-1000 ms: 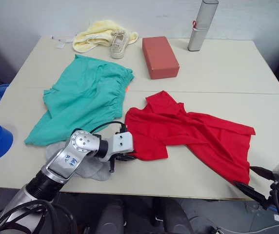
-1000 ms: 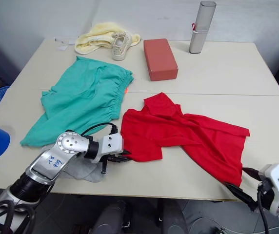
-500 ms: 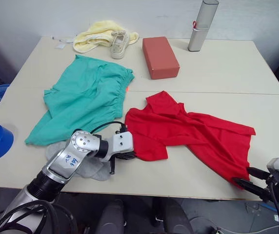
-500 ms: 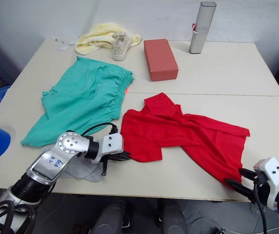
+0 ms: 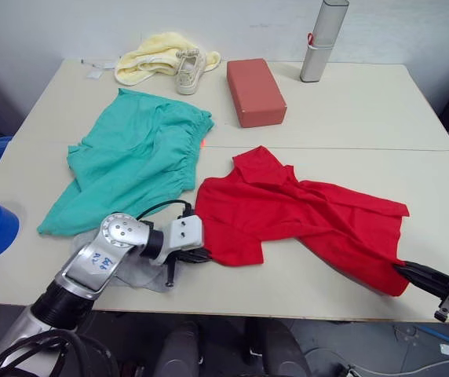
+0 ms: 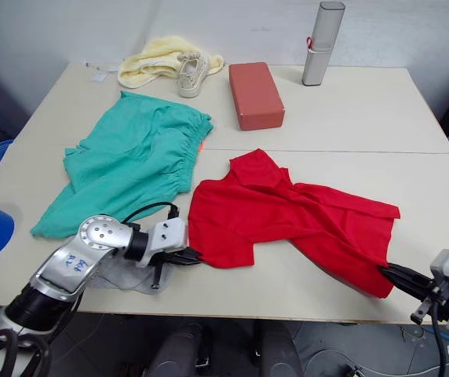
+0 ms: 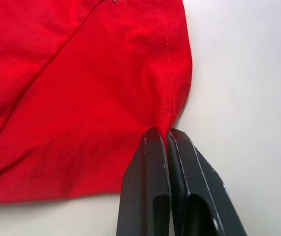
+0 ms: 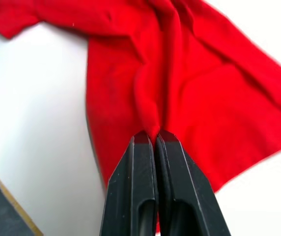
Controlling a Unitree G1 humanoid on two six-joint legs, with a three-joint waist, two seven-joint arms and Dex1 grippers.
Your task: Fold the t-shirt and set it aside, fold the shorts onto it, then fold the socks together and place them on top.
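Both grippers are pinching the red t-shirt [image 5: 303, 216]. Left gripper [image 7: 166, 140] has its two black fingers pressed together on a stitched hem at the shirt's near-left corner. Right gripper [image 8: 153, 137] is likewise clamped on a raised fold of cloth at the shirt's near-right corner, close to the front edge of the table [image 5: 350, 102].

The t-shirt lies crumpled and unfolded on the near half of the table, stretched between the two grips. Teal-green shorts [image 5: 134, 161] lie spread flat to its left, just apart from it. Grey socks [image 5: 134, 271] sit under the left arm, near the front edge, partly hidden by it.

Likely risks: each pinch holds only a thin edge of cloth, so a quick lift could let a corner slip free. The right corner is so near the table edge that a dropped corner could hang over or pull the shirt off. Lifting unevenly could leave the shirt twisted. The left arm, moving over the socks, could drag them off the table.

A pale yellow towel [image 5: 150, 55], beige sneaker [image 5: 187, 72], brick-red box [image 5: 254, 90] and silver canister [image 5: 323, 39] stand along the far side. The box and canister are closed; their contents cannot be seen.
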